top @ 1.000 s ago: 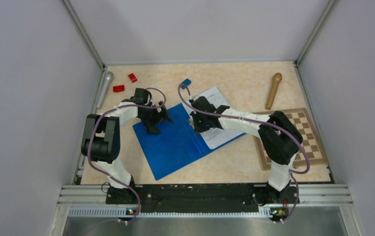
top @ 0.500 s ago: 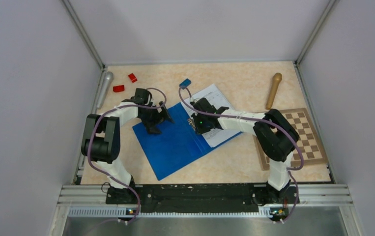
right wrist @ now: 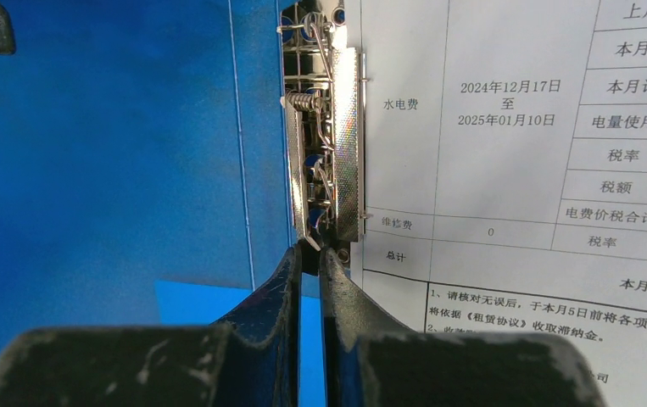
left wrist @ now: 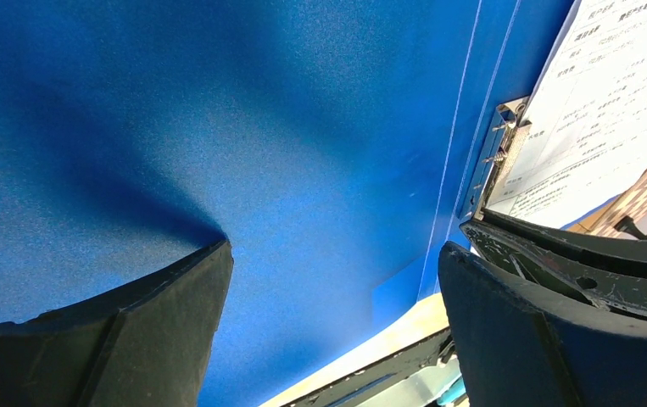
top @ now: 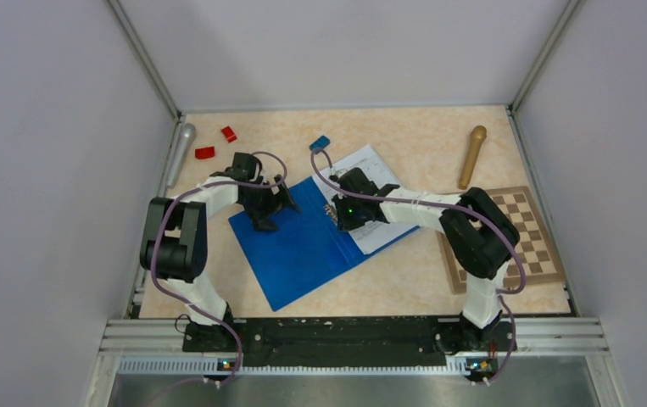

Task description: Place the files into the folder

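Note:
The blue folder (top: 303, 246) lies open on the table. The files (top: 376, 180) lie on its right half, with their left edge at the metal clip (right wrist: 324, 153). My left gripper (top: 267, 212) is open, and its fingertips rest on the folder's left cover (left wrist: 218, 127). My right gripper (top: 343, 214) is shut, with its tips (right wrist: 311, 250) pinched on the near end of the clip. The printed sheet (right wrist: 515, 170) lies flat to the right of the clip. The files (left wrist: 599, 110) and the clip (left wrist: 498, 153) also show in the left wrist view.
A small blue block (top: 320, 142) lies behind the folder. Two red blocks (top: 205, 153) and a silver cylinder (top: 180, 153) are at the back left. A wooden pestle (top: 472, 155) and a chessboard (top: 515, 237) are on the right.
My right arm has shifted very slightly, and its gripper stays at the clip. The left arm, the folder and the files have not moved.

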Robot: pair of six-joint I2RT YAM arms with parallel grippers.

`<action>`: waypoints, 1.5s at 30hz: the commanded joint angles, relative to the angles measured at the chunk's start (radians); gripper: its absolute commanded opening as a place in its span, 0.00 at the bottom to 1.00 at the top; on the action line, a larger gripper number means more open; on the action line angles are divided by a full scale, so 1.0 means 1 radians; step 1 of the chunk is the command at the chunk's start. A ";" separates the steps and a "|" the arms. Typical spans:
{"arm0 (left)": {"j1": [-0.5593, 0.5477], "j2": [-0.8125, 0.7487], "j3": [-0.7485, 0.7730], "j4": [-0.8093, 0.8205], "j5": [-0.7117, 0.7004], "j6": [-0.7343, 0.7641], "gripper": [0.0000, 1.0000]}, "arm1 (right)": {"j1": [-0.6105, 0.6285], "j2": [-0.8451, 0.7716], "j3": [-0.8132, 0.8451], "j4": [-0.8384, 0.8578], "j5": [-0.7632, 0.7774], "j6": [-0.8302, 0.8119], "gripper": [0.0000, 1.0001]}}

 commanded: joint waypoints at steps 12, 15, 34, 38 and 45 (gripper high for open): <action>-0.013 0.013 -0.052 -0.073 -0.164 0.013 0.99 | -0.013 -0.038 0.032 -0.238 -0.036 -0.029 0.12; -0.013 -0.029 -0.022 -0.092 -0.117 0.025 0.99 | -0.012 -0.082 0.041 -0.222 -0.062 -0.024 0.38; -0.013 -0.238 0.139 -0.279 -0.159 0.043 0.99 | -0.149 -0.238 0.151 -0.238 -0.040 -0.014 0.75; -0.012 -0.245 0.104 -0.290 -0.203 0.034 0.99 | -0.239 -0.256 0.079 -0.220 -0.023 -0.005 0.76; 0.023 -0.360 0.065 -0.361 -0.321 0.031 0.99 | -0.388 -0.258 -0.008 -0.219 0.058 -0.025 0.76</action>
